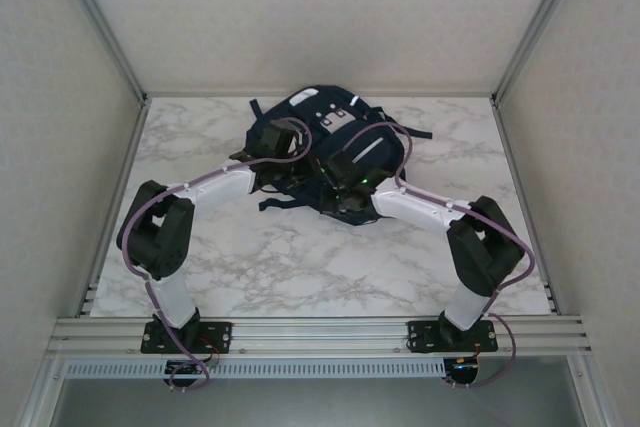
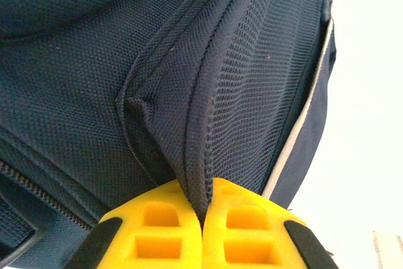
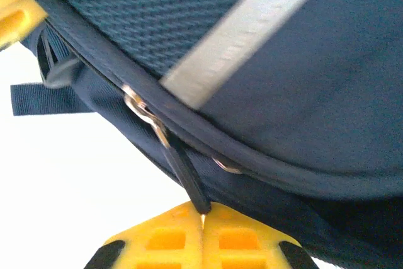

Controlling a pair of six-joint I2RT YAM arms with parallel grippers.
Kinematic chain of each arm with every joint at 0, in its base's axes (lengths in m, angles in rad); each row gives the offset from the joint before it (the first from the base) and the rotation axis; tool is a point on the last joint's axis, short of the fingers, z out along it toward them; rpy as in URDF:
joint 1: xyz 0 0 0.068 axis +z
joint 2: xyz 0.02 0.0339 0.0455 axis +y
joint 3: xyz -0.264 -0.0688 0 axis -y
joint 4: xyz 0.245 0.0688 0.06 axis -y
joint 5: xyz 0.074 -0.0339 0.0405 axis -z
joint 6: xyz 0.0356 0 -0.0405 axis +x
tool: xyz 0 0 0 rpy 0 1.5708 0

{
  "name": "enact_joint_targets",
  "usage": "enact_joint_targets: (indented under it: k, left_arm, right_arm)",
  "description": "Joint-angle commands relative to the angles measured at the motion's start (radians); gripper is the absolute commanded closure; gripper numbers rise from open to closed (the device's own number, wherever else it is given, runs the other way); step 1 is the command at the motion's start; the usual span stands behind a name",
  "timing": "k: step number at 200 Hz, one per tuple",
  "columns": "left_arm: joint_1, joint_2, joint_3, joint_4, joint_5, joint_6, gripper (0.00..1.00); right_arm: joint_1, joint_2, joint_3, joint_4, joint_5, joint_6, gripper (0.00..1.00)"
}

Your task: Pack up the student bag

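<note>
The student bag (image 1: 335, 115) is lying on the far middle of the marble table (image 1: 300, 267), with both arms reaching in over it. The left gripper (image 2: 203, 218) is pinching a ridge of mesh fabric (image 2: 189, 149) along one of the bag's seams, its yellow pads closed tight on the fold. The right gripper (image 3: 203, 220) is squeezing the tip of a dark zipper pull (image 3: 186, 177), pads together around it. Judging from this, the work is sitting at the zipper stage, one arm bracing the cloth while the other is readying a tug; whether that is opening or closing cannot be told, nor whether anything is inside. Counting up: one bag, two arms, two grippers, and two metal zipper pieces (image 3: 140, 108) showing along the piped edge, one carrying the held pull.
</note>
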State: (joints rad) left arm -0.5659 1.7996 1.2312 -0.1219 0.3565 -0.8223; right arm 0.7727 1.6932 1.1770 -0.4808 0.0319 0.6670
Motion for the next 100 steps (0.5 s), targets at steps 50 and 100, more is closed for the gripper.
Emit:
enact_joint_targets:
  k: [50, 100]
  left_arm:
    - [0.009, -0.069, -0.006, -0.079, 0.057, 0.145, 1.00]
    - [0.003, -0.097, -0.010, -0.084, 0.070, 0.091, 1.00]
  right_arm:
    - [-0.186, -0.103, -0.015, -0.389, -0.096, -0.223, 1.00]
    - [-0.153, -0.143, 0.037, -0.171, -0.221, -0.137, 0.79]
